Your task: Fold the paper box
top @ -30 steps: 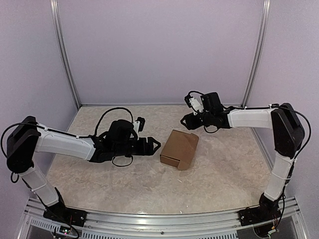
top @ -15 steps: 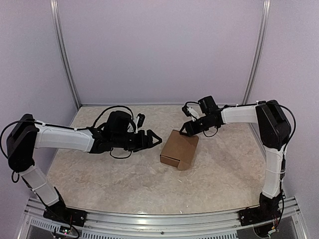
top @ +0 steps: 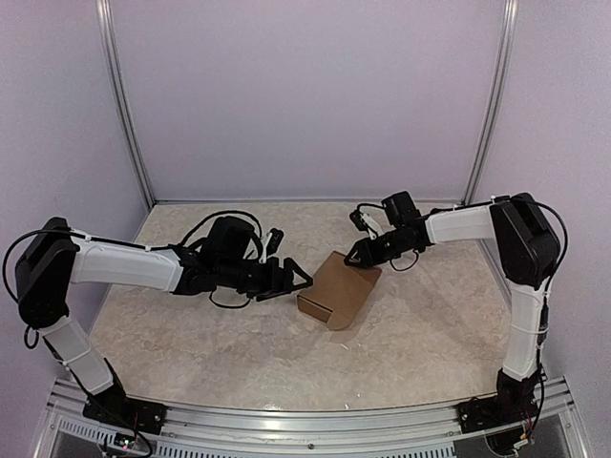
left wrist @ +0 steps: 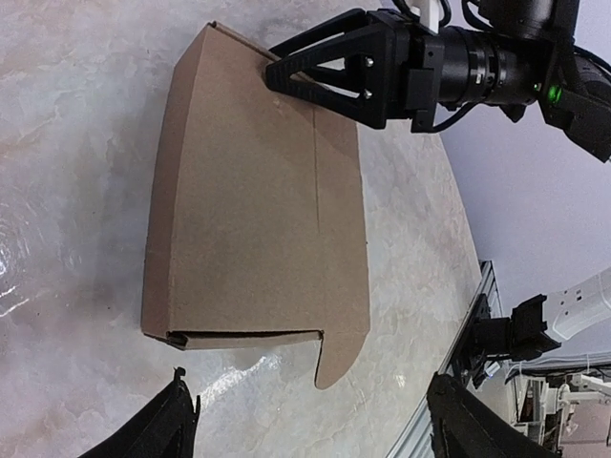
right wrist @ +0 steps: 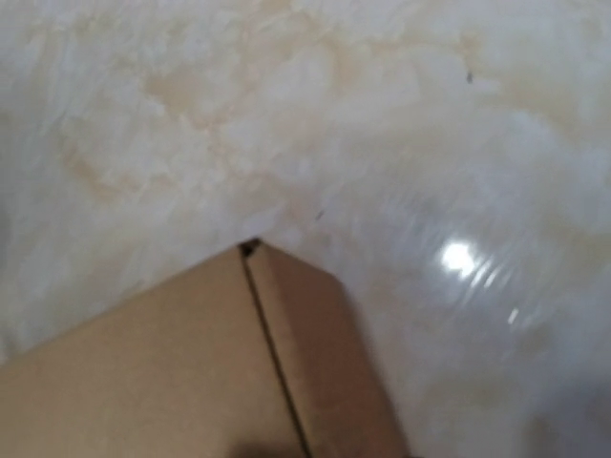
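Observation:
The paper box [top: 339, 291] is a plain brown mailer lying flat mid-table, with one rounded tab sticking out at its near corner [left wrist: 336, 361]. My left gripper [top: 298, 279] is open wide just left of the box; its fingertips [left wrist: 174, 425] are just short of the open end of the box [left wrist: 258, 191] without touching it. My right gripper [top: 356, 256] is partly open, its tip pressed on the far edge of the box [left wrist: 275, 69]. The right wrist view shows only the box's corner and a seam [right wrist: 258, 353], blurred.
The beige marbled table [top: 220, 343] is bounded by lilac walls and two metal posts [top: 129, 114] at the back. A metal rail [top: 305, 420] runs along the near edge.
My right gripper came down onto the box's far edge. The box slid a little left and nearer. My left gripper stayed near the box's left end.

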Robot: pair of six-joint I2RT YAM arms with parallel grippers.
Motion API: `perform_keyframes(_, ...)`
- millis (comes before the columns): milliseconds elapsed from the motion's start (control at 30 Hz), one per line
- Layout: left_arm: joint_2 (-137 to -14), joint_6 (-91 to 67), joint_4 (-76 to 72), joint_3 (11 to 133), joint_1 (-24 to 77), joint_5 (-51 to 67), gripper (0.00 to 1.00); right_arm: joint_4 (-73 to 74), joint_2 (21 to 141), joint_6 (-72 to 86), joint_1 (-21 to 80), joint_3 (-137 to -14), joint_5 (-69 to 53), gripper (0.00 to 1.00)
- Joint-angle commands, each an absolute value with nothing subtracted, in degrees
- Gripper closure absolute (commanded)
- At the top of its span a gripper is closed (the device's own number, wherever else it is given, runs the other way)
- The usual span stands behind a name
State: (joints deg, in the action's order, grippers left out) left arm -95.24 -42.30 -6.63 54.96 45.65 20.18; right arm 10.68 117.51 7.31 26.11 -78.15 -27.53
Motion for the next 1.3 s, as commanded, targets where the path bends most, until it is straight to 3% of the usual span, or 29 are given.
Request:
perform_keyframes(0,-95.0,-44.6,-8.3,50.9,44.3,22.5,0.19,9.1,115.0,12.6,26.3,-71.6,-27.9,0.61)
perform_keyframes(267,-93.7,-49.4,-13.1,44.4,41.8,23.5,0.19,1.1,109.9,21.5,30.2,-62.6,-23.2,0.63)
perform_keyframes(600,-95.6,-53.7,-19.6,41.8,38.5,26.2,0.2,-13.7,105.2,37.3,38.6,-52.6,-8.6,0.63)
perform_keyframes(1267,-100.0,-52.4,-18.6,44.2,35.7,28.7,0.47,-22.1,104.1,47.2,45.9,-47.3,6.6,0.63)
